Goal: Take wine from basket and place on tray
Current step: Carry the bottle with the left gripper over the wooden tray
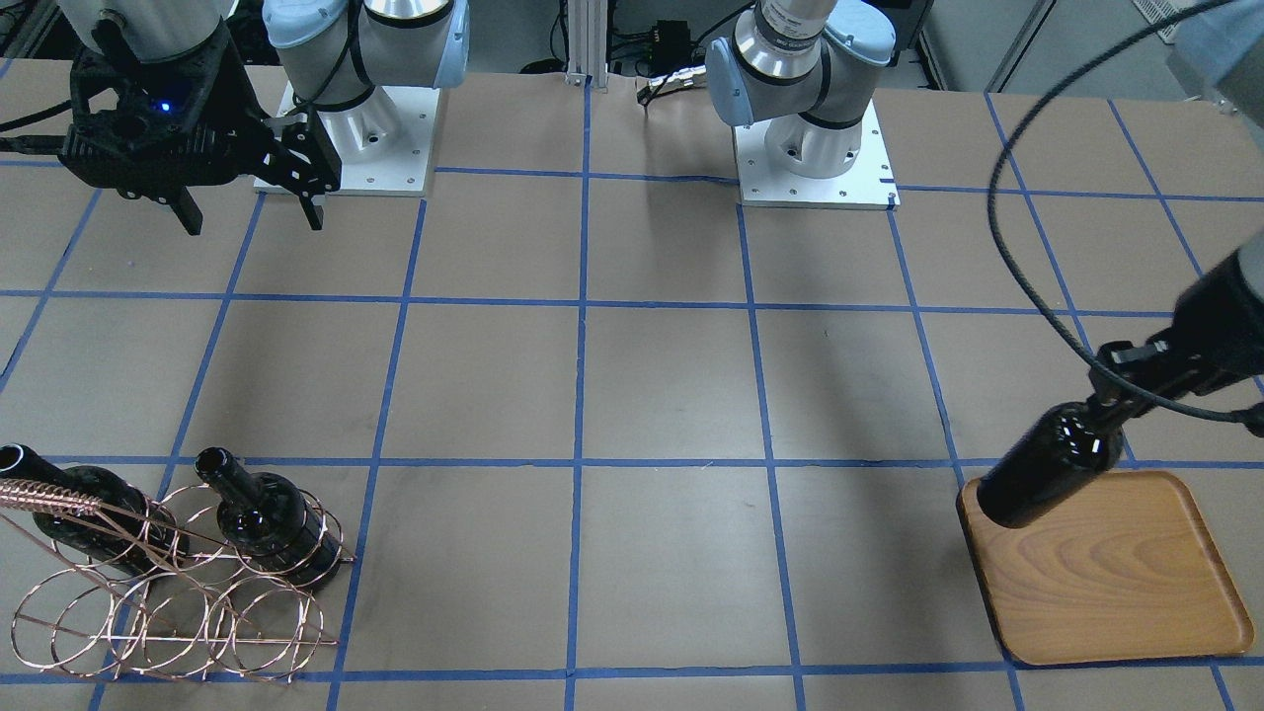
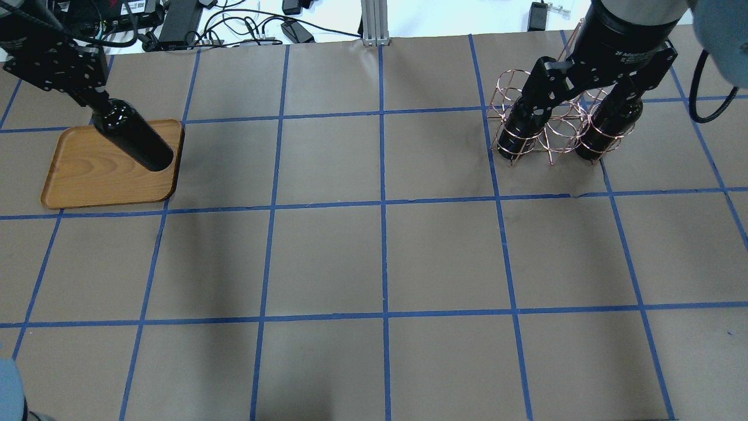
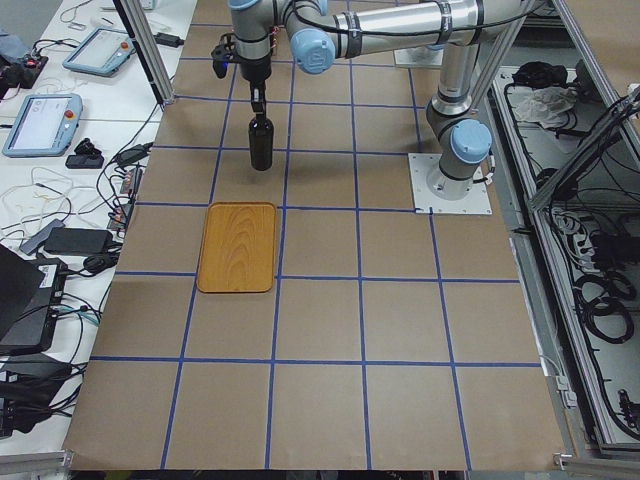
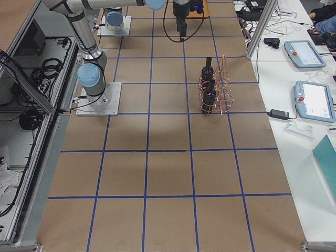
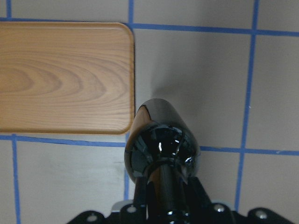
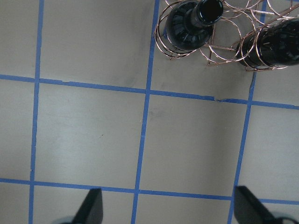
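Observation:
My left gripper (image 5: 161, 203) is shut on the neck of a near-black wine bottle (image 5: 161, 149), which hangs base down above the table. In the left wrist view it hangs just off a corner of the wooden tray (image 5: 60, 77). The front view shows the same bottle (image 1: 1052, 464) by the tray (image 1: 1116, 583). The copper wire basket (image 2: 552, 137) holds two more bottles (image 2: 522, 126) (image 2: 609, 124). Off to one side of it hovers my right gripper (image 6: 168, 210), open with nothing between its fingers; the basket (image 6: 219, 44) lies at the right wrist view's top edge.
Brown paper with a blue tape grid covers the table (image 2: 380, 251). The two arm bases (image 1: 346, 138) (image 1: 815, 148) stand at the robot's side. Cables and devices (image 2: 245, 23) lie beyond the far edge.

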Robot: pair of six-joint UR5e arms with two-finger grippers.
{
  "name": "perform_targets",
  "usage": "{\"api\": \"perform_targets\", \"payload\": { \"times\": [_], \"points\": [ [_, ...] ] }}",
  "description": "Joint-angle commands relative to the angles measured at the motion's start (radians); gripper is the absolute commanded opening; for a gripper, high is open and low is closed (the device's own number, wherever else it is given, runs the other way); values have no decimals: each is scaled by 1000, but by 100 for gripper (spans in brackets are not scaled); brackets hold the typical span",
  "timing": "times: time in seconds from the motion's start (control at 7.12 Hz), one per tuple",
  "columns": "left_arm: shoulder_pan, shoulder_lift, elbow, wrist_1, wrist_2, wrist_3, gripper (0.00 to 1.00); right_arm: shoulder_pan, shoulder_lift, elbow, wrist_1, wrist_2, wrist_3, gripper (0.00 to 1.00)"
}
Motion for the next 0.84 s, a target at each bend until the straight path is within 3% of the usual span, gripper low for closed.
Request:
{"api": "perform_targets", "payload": {
  "times": [0.0, 0.28, 0.7],
  "points": [
    [109, -114, 71, 53, 6, 144, 0, 0, 1, 0, 1, 0, -1, 100],
    [128, -154, 108, 53, 2, 147, 0, 0, -1, 0, -1, 0, 0, 100],
    [127, -170, 85, 52, -21, 135, 0, 0, -1, 0, -2, -2, 0, 100]
  ]
}}
